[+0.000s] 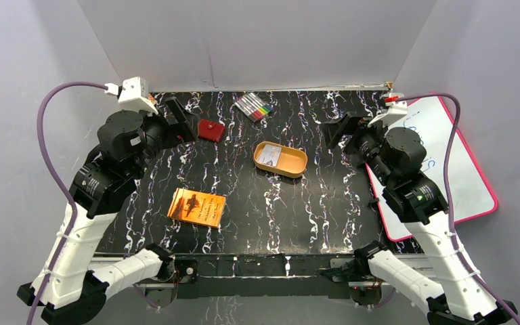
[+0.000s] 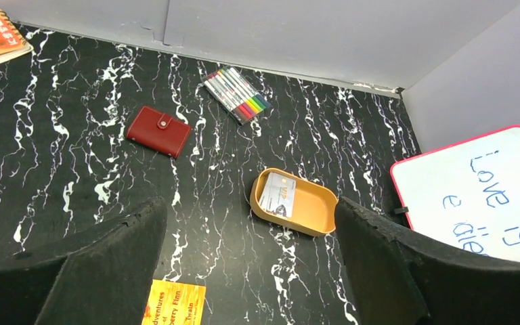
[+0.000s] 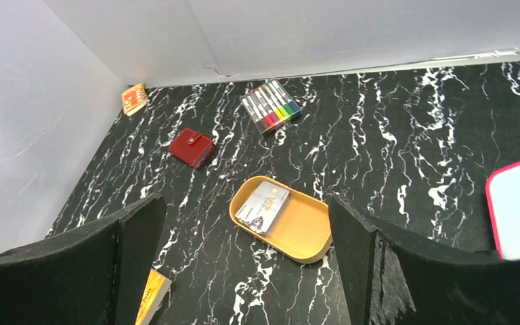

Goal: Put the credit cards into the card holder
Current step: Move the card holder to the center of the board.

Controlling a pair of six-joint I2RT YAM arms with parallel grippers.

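— Over the far left of the table, my left gripper (image 1: 180,119) hangs with its black foam-faced jaws wide apart and nothing between them. The right gripper (image 1: 337,130) mirrors it at the far right, equally spread and empty.

— So nothing is started?

— By my reading, no. The card holder (image 1: 210,130) lies just at three o'clock of the left gripper, folded shut with its snap tab fastened. The credit cards (image 1: 269,156) sit in a small overlapping stack inside the oval tin (image 1: 296,167), at its nine o'clock end. That is around four o'clock from the holder and well apart from it. I cannot count them.

— What's left, then?

— Everything: unsnap and open the holder, lift the cards out, slide them in.

— How will the things handle?

— The holder is red and soft-cornered, and looks like matte leatherette. The cards are thin, pale, glossy plastic lying flat on the tin's floor, so I judge them awkward to get a finger under. The tin is smooth tan with a raised, rounded rim. The table (image 1: 325,203) is black with white marbling, and probably slick.
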